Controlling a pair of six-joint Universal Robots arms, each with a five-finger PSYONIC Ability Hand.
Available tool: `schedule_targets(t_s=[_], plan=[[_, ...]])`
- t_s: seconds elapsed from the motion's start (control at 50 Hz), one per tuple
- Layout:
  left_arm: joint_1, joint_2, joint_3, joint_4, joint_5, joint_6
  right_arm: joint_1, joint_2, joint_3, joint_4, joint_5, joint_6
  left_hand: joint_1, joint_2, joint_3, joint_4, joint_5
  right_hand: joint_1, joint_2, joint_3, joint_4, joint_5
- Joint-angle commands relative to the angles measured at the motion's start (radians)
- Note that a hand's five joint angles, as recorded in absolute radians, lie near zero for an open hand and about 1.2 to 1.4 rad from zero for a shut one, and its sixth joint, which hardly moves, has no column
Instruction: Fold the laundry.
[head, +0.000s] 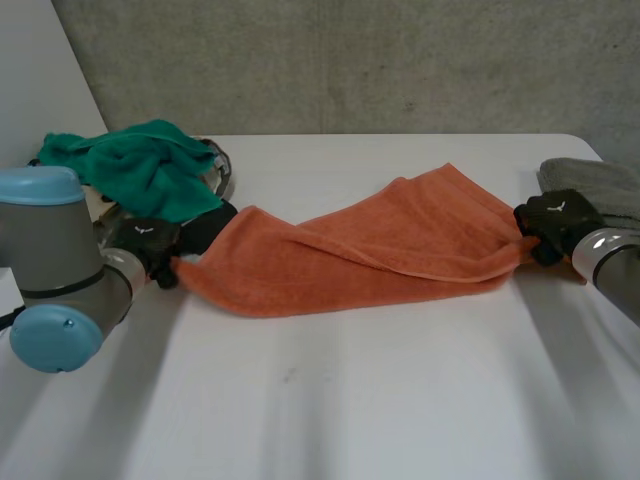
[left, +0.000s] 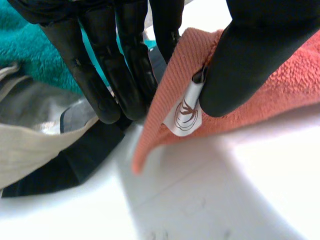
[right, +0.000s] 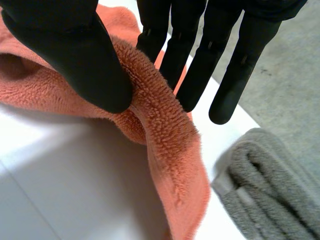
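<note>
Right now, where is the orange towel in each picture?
Head view: the orange towel stretches across the white table between the left hand and right hand.
Left wrist view: its labelled corner is pinched in the left hand, beside a green cloth.
Right wrist view: its other end is pinched in the right hand, near a grey towel.
Shared landmark: the white table under it.

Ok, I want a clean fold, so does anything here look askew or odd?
The orange towel, pinched at its ends by the left hand and right hand, is not flat: it sags onto the table with one edge flopped over in a diagonal crease. The green cloth beside the left hand is a crumpled heap.
</note>
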Motion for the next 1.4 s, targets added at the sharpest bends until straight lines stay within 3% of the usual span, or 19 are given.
schedule_targets(t_s=[0.02, 0.04, 0.1, 0.12, 0.32, 0.44, 0.56, 0.76, 0.78, 0.8, 0.82, 0.86, 0.96, 1.0, 1.12, 1.2, 1.32, 1.4], plan=[[0.035, 0.047, -0.029, -0.048, 0.013, 0.006, 0.019, 0.029, -0.005, -0.023, 0.012, -0.014, 0.011, 0.026, 0.028, 0.028, 0.033, 0.259, 0.228, 0.232, 0.232, 0.243], [0.038, 0.052, -0.034, -0.048, 0.019, 0.008, 0.021, 0.02, -0.002, -0.022, 0.012, -0.015, -0.08, -0.065, -0.063, -0.063, -0.058, 0.259, 0.228, 0.232, 0.232, 0.243], [0.044, 0.092, -0.054, -0.066, 0.053, 0.025, 0.053, -0.055, 0.0, -0.011, 0.017, -0.034, -0.824, -0.809, -0.807, -0.806, -0.802, 0.259, 0.228, 0.232, 0.232, 0.243], [0.042, 0.098, -0.055, -0.074, 0.062, 0.034, 0.059, -0.073, 0.001, -0.003, 0.018, -0.042, -0.911, -0.896, -0.894, -0.894, -0.889, 0.259, 0.228, 0.232, 0.232, 0.243], [0.039, 0.156, 0.106, -0.135, 0.086, 0.198, 0.177, -0.314, -0.029, 0.078, -0.008, -0.054, -0.927, -0.913, -0.91, -0.91, -0.906, 0.259, 0.228, 0.232, 0.232, 0.243], [-0.031, 0.003, 0.329, -0.127, 0.16, 0.171, 0.255, -0.434, -0.083, 0.069, -0.063, -0.017, -0.927, -0.913, -0.91, -0.91, -0.906, 0.259, 0.228, 0.232, 0.232, 0.243], [-0.137, -0.196, 0.547, -0.202, 0.278, 0.161, 0.327, -0.497, -0.158, 0.067, -0.123, 0.058, -0.927, -0.913, -0.91, -0.91, -0.906, 0.259, 0.228, 0.232, 0.232, 0.243], [-0.258, -0.431, 0.843, -0.394, 0.291, 0.125, 0.346, -0.548, -0.248, 0.063, -0.148, 0.116, -0.927, -0.913, -0.91, -0.91, -0.906, 0.259, 0.228, 0.232, 0.232, 0.243], [-0.261, -0.445, 0.862, -0.408, 0.284, 0.124, 0.343, -0.546, -0.255, 0.061, -0.149, 0.121, -0.854, -0.84, -0.837, -0.837, -0.833, 0.259, 0.228, 0.232, 0.232, 0.243], [-0.263, -0.457, 0.883, -0.419, 0.275, 0.124, 0.34, -0.543, -0.259, 0.061, -0.148, 0.124, -0.606, -0.591, -0.589, -0.589, -0.584, 0.259, 0.228, 0.232, 0.232, 0.243], [-0.263, -0.476, 0.928, -0.428, 0.252, 0.12, 0.331, -0.54, -0.267, 0.06, -0.144, 0.127, -0.17, -0.156, -0.154, -0.153, -0.149, 0.259, 0.228, 0.232, 0.232, 0.243], [-0.255, -0.493, 0.978, -0.422, 0.209, 0.112, 0.315, -0.531, -0.27, 0.058, -0.144, 0.13, 0.258, 0.272, 0.275, 0.275, 0.279, 0.259, 0.228, 0.232, 0.232, 0.243], [-0.217, -0.517, 1.15, -0.358, 0.024, 0.092, 0.263, -0.454, -0.292, 0.058, -0.109, 0.113, 0.295, 0.309, 0.311, 0.312, 0.316, 0.259, 0.228, 0.232, 0.232, 0.243], [-0.211, -0.513, 1.235, -0.307, -0.033, 0.094, 0.248, -0.404, -0.322, 0.056, -0.059, 0.095, 0.295, 0.309, 0.311, 0.312, 0.316, 0.259, 0.228, 0.232, 0.232, 0.243], [-0.211, -0.429, 1.382, -0.157, 0.054, 0.091, 0.228, -0.261, -0.451, 0.024, 0.082, 0.061, 0.295, 0.309, 0.311, 0.312, 0.316, 0.259, 0.228, 0.232, 0.232, 0.243], [-0.214, -0.344, 1.367, -0.063, 0.03, 0.088, 0.222, -0.18, -0.534, -0.084, 0.174, 0.061, 0.295, 0.309, 0.311, 0.312, 0.316, 0.259, 0.228, 0.232, 0.232, 0.243], [-0.206, -0.247, 1.185, 0.005, -0.053, 0.075, 0.214, -0.169, -0.487, -0.174, 0.188, 0.09, 0.295, 0.309, 0.311, 0.312, 0.316, 0.259, 0.228, 0.232, 0.232, 0.243], [-0.212, -0.201, 0.973, 0.008, -0.047, 0.062, 0.217, -0.17, -0.373, -0.158, 0.152, 0.121, 0.295, 0.309, 0.311, 0.312, 0.316, 0.259, 0.228, 0.232, 0.232, 0.243]])
